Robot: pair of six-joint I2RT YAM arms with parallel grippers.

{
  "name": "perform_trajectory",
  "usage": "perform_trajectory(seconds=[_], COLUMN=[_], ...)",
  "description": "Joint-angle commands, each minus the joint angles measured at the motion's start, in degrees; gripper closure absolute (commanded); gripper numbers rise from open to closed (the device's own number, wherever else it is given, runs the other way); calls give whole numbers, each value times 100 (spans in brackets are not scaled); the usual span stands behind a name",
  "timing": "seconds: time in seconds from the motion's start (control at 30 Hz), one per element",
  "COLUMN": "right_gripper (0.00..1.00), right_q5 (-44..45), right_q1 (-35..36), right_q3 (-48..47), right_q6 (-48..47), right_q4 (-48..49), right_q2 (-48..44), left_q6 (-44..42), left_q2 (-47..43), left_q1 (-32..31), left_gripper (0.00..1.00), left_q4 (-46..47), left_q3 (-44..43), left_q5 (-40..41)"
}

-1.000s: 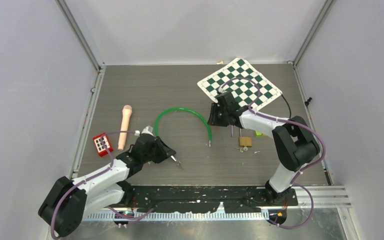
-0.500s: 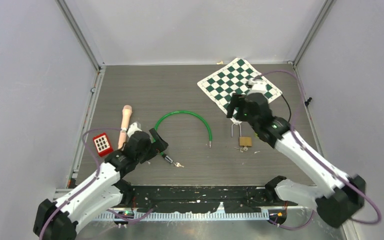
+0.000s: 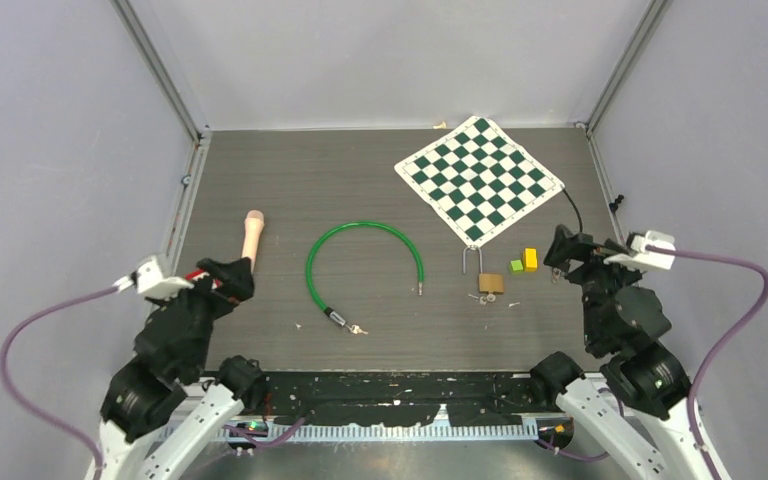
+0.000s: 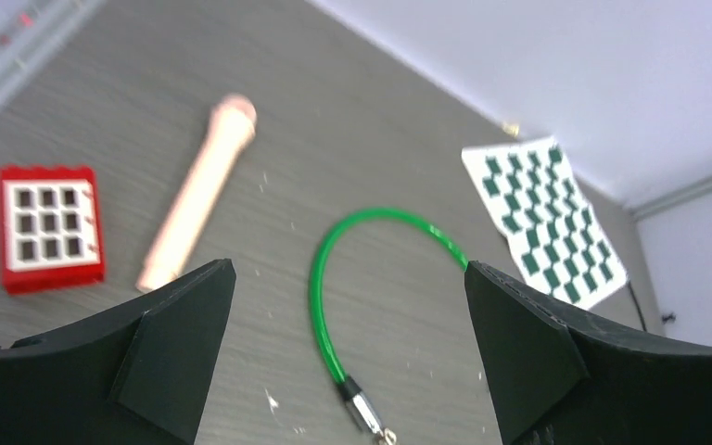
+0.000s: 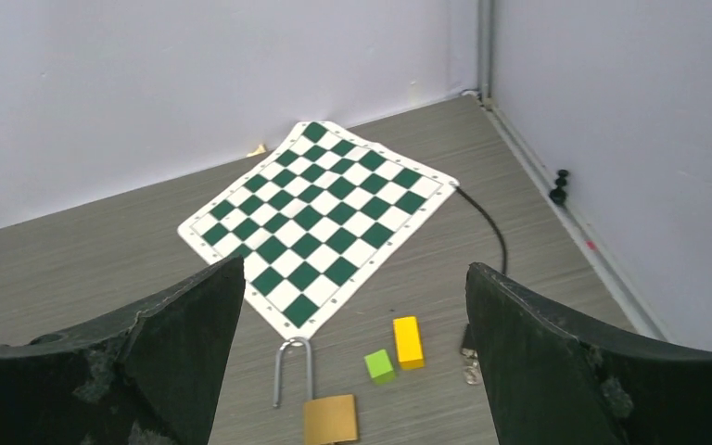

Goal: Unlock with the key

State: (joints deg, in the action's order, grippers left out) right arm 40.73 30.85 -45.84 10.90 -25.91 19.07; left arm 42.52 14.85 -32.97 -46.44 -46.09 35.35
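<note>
Two-arm rig over a grey wood-grain table [image 3: 340, 170]. Shows the left arm [image 3: 175, 340] folded high above the near left corner, elbow bent, wrist tipped toward the far side, with the left gripper [image 4: 348, 273] spread wide and holding nothing. Mirrors that at the near right: right arm [image 3: 625, 320] raised, right gripper [image 5: 354, 269] equally agape and empty.

Finds a green-and-white chequered mat [image 3: 480, 180] at far right, a green cable bent into an arch [image 4: 315, 297] at centre, and a peach-pink rod [image 3: 251, 235] and a red block with a white grid [image 4: 51, 227] at left. Places the brass padlock [image 5: 329, 419] just on the near side of the mat, lying flat, steel shackle pointing at the mat, well apart from both grippers. Adds a yellow block [image 5: 408, 341] and a green cube [image 5: 379, 365] beside it. Leaves a small metal key [image 3: 358, 328] at the cable's near end, plus tiny metal pieces [image 3: 480, 297] by the padlock, too small to identify.
</note>
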Motion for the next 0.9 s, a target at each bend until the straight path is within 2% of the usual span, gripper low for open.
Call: perform_trajectory(seconds=[0.0,0.23,0.37,0.57,0.87], right_gripper=[4,5,5,5,5], right_q5=[829,958,1000,1140,1200], right_q1=[2,8,0,-2,0], right_q3=[307,816,964,1171,1243], right_q6=[-510,-391,-410,-527,-589], right_q4=[-128,-65,65,401,392], right_q2=[-657,-1452,-1718,-2033,-2053], left_q6=[-1095,-1634,-2061,-2138,-2301], left_q2=[-818,-2234,-2779,-2816,-2698], left_q1=[19,19,19,19,19], left_gripper=[1,0,0,0,0], left_q4=[-255,157,530,442,532], left_q3=[-234,265,676,1024,1053], left_q5=[924,1355,1275,1193,1238])
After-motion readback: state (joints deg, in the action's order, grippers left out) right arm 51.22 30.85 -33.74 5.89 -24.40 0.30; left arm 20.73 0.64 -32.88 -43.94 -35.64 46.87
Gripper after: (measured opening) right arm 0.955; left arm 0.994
